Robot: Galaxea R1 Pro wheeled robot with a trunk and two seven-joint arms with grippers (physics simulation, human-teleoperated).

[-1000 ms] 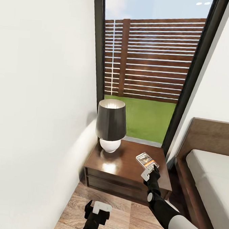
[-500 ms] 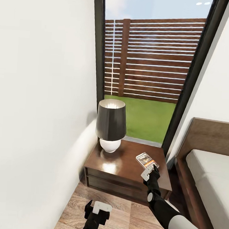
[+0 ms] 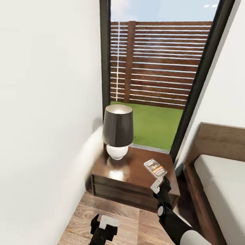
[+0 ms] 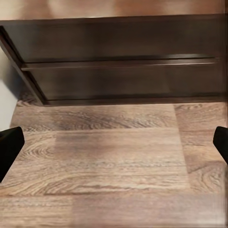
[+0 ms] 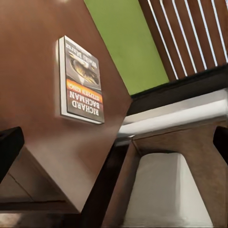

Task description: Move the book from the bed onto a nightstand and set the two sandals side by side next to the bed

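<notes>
Reading from left to right in the head view, a plain white wall gives way to a tall black-framed window point(image 3: 155, 66) showing a slatted wooden fence above a strip of green lawn. Low at the left, the left gripper point(image 3: 104, 226) hangs over the light wood-plank floor point(image 3: 130, 224); in the left wrist view its two dark fingertips point(image 4: 9, 145) sit at opposite edges of the frame, so the jaws stand wide apart with nothing between them, facing the drawer front of the nightstand point(image 4: 118, 61). That nightstand point(image 3: 133, 181) is a low, square, glossy dark brown cabinet. On its left half stands a lamp point(image 3: 117, 131) with a tapered dark shade on a rounded white base. On its right half the book point(image 3: 155, 167) lies flat, a thin paperback with a dark pictured cover, an orange band and white lettering, seen again in the right wrist view point(image 5: 80, 83). Just short of it the right gripper point(image 3: 161, 183) hovers apart from the cover, its jaws spread wide and holding nothing, a dark fingertip point(image 5: 9, 152) showing at each side edge of the frame. At the far right stands the bed point(image 3: 220, 179), with a matt brown wooden headboard and a smooth light grey mattress.
</notes>
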